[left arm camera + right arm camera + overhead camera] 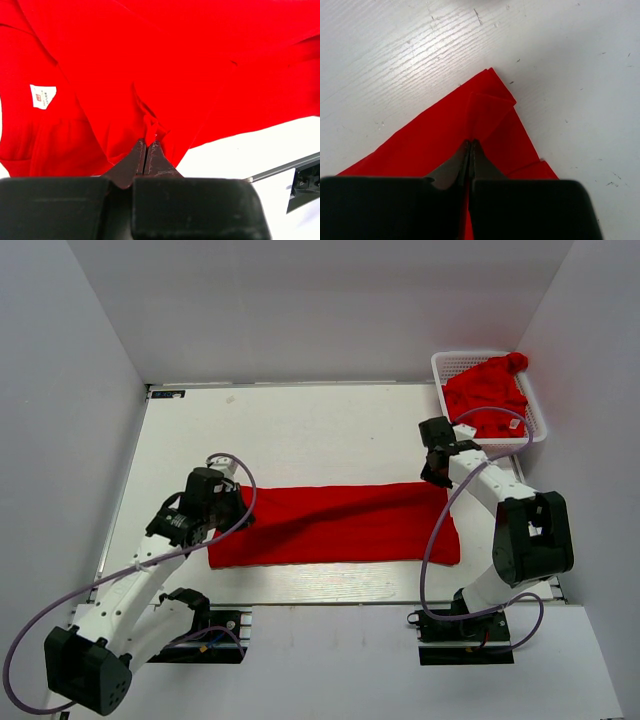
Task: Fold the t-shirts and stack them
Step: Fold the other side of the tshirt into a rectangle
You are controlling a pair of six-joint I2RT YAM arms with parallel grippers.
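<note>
White table [300, 430] under a red t-shirt [340, 525], left claw [149, 143] and right claw [471, 143] tight on its ends.

Hidden: left end of shirt [335, 525], under left arm [185, 520], top view.
Cut off: shirt, at top and left edges, left wrist view.
Illegible: label [42, 96] print, too small.

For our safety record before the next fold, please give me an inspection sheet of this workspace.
Surface: white table, lightly scuffed.
Job's things: red t-shirt folded into a long strip on the table; second t-shirt crumpled in the basket, far right corner.
Clutter: nothing seen.
Hands: left hand shut on the strip's left end; right hand shut on its far right corner.
Cables: a purple cable loops from each arm.
Surroundings: white walls on three sides.
</note>
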